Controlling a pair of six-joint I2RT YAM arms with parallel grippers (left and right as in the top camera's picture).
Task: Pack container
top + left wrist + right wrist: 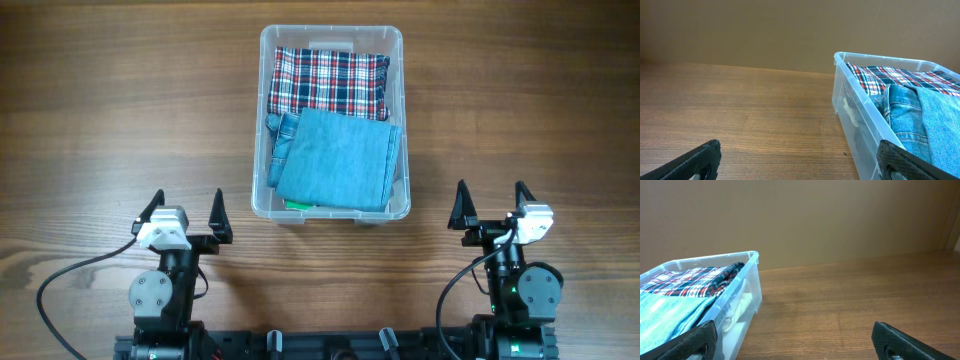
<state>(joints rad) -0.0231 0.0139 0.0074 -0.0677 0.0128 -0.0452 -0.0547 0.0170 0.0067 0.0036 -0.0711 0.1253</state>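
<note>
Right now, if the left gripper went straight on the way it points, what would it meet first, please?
Likely nothing: the left gripper points over bare table, beside the container. Its inner finger would pass close to the wall.

Container (262, 120): clear rectangular bin, upper centre of the frame, long side running top to bottom.
Plaid cloth (328, 82): folded, red, white and dark checks, fills the bin's upper half.
Denim (338, 158): folded light blue piece, slightly tilted, lies over the plaid's lower edge and fills the lower half.
Green strip (300, 206): peeks out below the denim; too small to identify.
Left gripper (188, 197): lower left, jaws spread wide, empty, apart from the bin.
Right gripper (490, 190): lower right, jaws spread wide, empty.
Table (100, 120): brown wood grain.
</note>
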